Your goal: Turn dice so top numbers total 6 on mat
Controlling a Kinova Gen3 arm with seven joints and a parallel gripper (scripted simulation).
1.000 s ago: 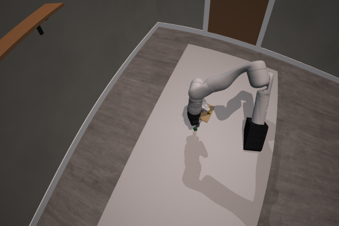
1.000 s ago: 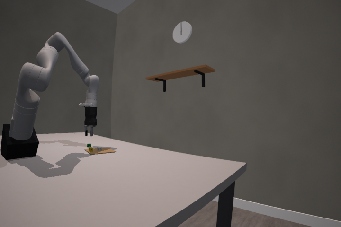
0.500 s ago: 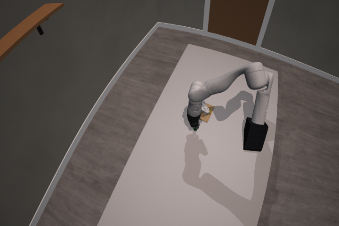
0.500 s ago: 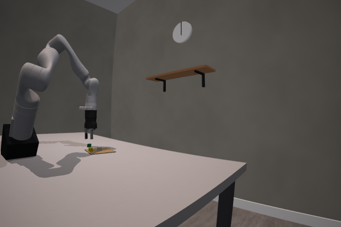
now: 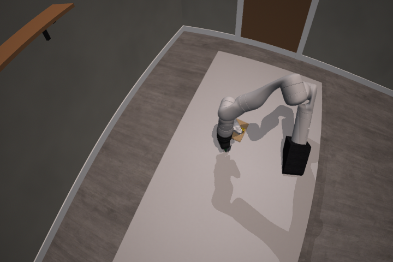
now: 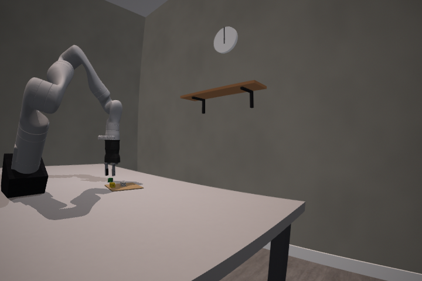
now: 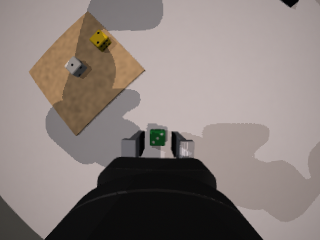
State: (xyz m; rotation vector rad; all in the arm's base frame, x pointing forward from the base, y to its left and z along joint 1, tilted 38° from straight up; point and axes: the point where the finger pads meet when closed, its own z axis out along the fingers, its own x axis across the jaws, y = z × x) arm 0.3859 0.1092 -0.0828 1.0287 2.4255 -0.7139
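A green die (image 5: 225, 150) (image 6: 110, 180) (image 7: 157, 137) lies on the table off the mat, its top appearing to show three. My gripper (image 6: 109, 174) (image 7: 157, 140) is open just above it, with a finger on either side in the wrist view, not touching it. The tan mat (image 5: 243, 124) (image 6: 133, 187) (image 7: 50, 70) lies flat. On it are a white die (image 6: 123, 183) (image 7: 74, 65), one pip on top, and a yellow die (image 5: 243, 130) (image 6: 112, 185) (image 7: 100, 39), apparently two on top. The arm hides the white die in the top view.
The robot's black base (image 5: 296, 159) (image 6: 24, 180) stands on the table (image 5: 178, 191) (image 6: 135, 238), to the right of the mat in the top view. Arm shadows cross the mat and table. A wall shelf (image 5: 27, 35) (image 6: 224, 89) is well away.
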